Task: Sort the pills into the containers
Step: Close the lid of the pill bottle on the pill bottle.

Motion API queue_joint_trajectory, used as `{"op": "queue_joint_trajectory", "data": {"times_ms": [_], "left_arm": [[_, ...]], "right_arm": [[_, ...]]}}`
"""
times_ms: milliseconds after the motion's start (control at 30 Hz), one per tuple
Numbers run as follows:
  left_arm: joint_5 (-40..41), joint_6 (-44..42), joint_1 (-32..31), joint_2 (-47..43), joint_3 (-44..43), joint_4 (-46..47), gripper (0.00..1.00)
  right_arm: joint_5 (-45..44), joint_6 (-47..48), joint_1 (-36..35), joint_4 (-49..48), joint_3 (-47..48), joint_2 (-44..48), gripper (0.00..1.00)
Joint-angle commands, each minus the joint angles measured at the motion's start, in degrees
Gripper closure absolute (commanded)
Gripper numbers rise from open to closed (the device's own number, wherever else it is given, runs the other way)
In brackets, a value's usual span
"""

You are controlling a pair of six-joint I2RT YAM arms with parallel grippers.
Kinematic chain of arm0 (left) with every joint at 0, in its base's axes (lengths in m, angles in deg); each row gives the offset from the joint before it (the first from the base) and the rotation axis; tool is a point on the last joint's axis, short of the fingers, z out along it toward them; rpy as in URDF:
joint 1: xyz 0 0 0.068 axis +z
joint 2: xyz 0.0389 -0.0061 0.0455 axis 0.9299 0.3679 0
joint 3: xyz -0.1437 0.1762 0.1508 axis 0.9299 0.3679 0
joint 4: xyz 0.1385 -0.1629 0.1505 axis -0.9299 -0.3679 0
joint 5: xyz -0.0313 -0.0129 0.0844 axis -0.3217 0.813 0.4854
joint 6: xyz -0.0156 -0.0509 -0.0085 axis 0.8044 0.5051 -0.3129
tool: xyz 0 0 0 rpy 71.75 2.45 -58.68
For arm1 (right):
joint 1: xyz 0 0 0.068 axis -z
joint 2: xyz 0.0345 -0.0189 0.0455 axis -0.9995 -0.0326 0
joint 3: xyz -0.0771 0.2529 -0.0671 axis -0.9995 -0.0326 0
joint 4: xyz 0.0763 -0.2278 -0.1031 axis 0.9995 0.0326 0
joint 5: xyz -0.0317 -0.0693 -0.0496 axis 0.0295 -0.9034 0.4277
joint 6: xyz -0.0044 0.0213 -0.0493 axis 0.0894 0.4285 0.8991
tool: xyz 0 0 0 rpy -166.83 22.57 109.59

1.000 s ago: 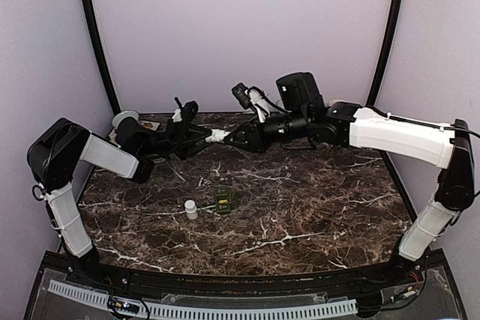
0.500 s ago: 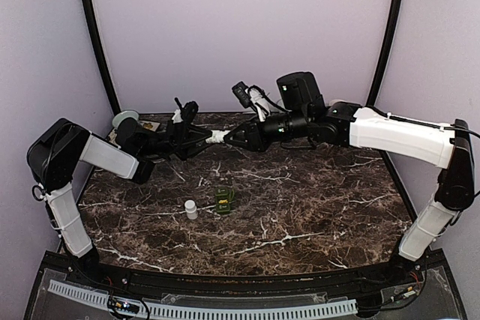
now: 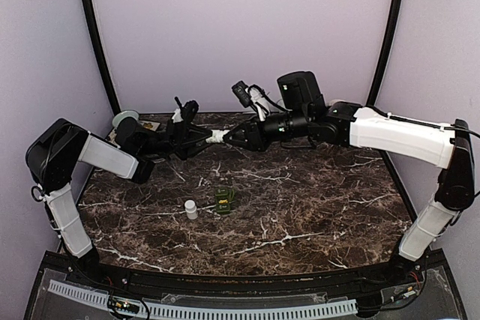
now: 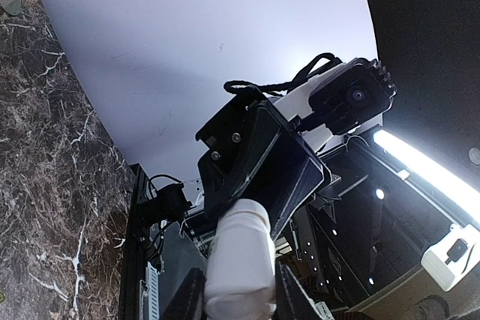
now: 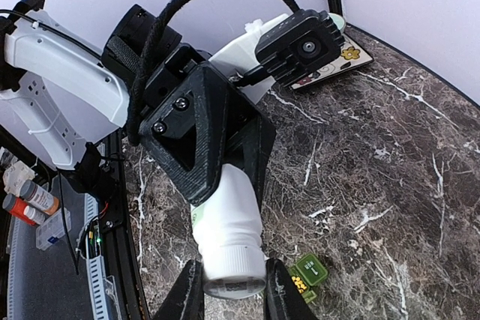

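Note:
A white pill bottle (image 3: 217,137) hangs in the air over the back of the table, gripped from both ends. My left gripper (image 4: 238,297) is shut on the bottle's body (image 4: 240,260). My right gripper (image 5: 229,290) is shut on its ribbed white cap (image 5: 232,264). In the top view the left gripper (image 3: 204,139) and the right gripper (image 3: 231,137) meet tip to tip. The dark green container (image 3: 224,198) lies on the marble below; one lid stands open over yellow pills (image 5: 300,283). A small white bottle (image 3: 191,209) stands upright left of it.
A mug (image 3: 124,119) sits at the back right and a flowered card (image 5: 330,65) at the back left corner. The tent walls close in behind and at both sides. Beyond the table's near edge a box with two small bottles (image 5: 30,200) shows.

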Motion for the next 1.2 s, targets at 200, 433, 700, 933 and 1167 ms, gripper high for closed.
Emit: {"op": "queue_joint_trajectory", "data": {"times_ms": [200, 433, 700, 933, 1167], "left_arm": [[-3.3, -3.2, -2.6, -2.2, -3.5, -2.1, 1.00], [-4.3, -3.6, -3.1, -1.7, -5.8, -4.0, 1.00], [-4.5, -12.0, -4.0, -3.5, -7.6, -13.9, 1.00], [-2.2, -22.3, -4.7, -6.7, -8.5, -24.9, 1.00], [0.6, -28.3, -5.5, -8.4, -8.6, -29.6, 1.00]], "right_arm": [[1.6, 0.4, 0.3, -0.7, 2.0, 0.0, 0.92], [1.2, 1.8, -0.4, 1.2, 3.2, -1.0, 0.92], [1.9, -0.1, -0.6, 1.2, 3.9, -1.8, 0.92], [4.9, -6.0, -0.5, -1.4, 5.3, -3.1, 0.92], [8.0, -12.9, -0.2, -5.2, 5.9, -4.0, 0.93]]}}
